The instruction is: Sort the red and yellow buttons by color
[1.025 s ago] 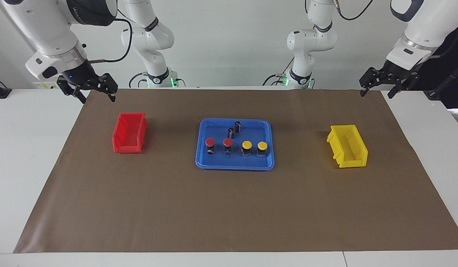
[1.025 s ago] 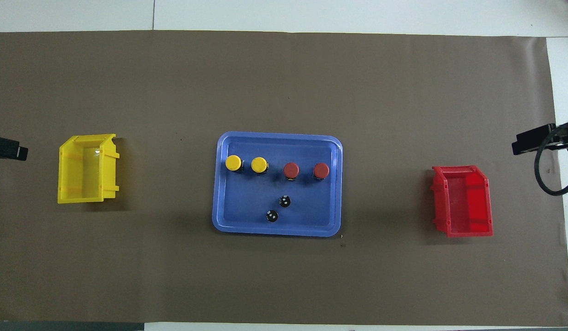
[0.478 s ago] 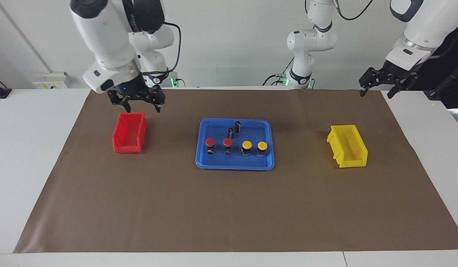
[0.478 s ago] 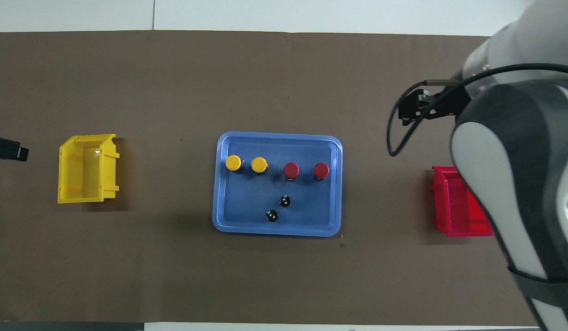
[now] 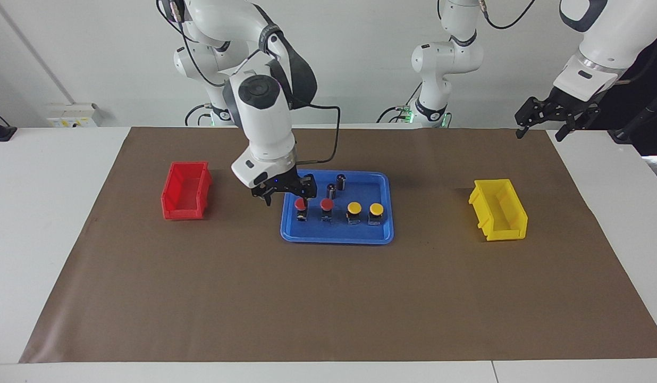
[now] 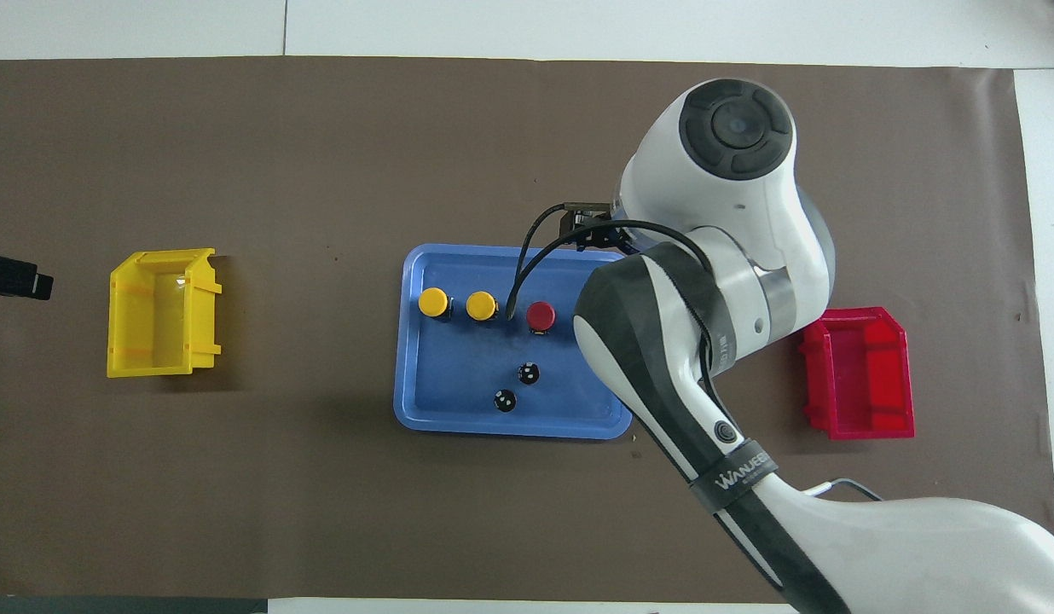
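Two red buttons [image 5: 301, 204] [image 5: 327, 204] and two yellow buttons [image 5: 354, 207] [image 5: 376, 209] stand in a row in the blue tray [image 5: 336, 237]. My right gripper [image 5: 286, 197] is open and empty, high over the tray's edge at the right arm's end, with its fingers still well above the end red button. In the overhead view my right arm hides that button; the other red button [image 6: 541, 315] and both yellow buttons [image 6: 433, 301] [image 6: 481, 305] show. My left gripper [image 5: 538, 129] waits open over the table's corner near its base.
A red bin [image 5: 185, 190] stands at the right arm's end and a yellow bin [image 5: 499, 210] at the left arm's end. Two dark capless cylinders [image 5: 341, 182] [image 5: 331, 190] stand in the tray, nearer to the robots than the buttons.
My right arm has swung from the table's corner past the red bin to the tray and come part of the way down, still well above the end red button. The left arm and the buttons have not moved.
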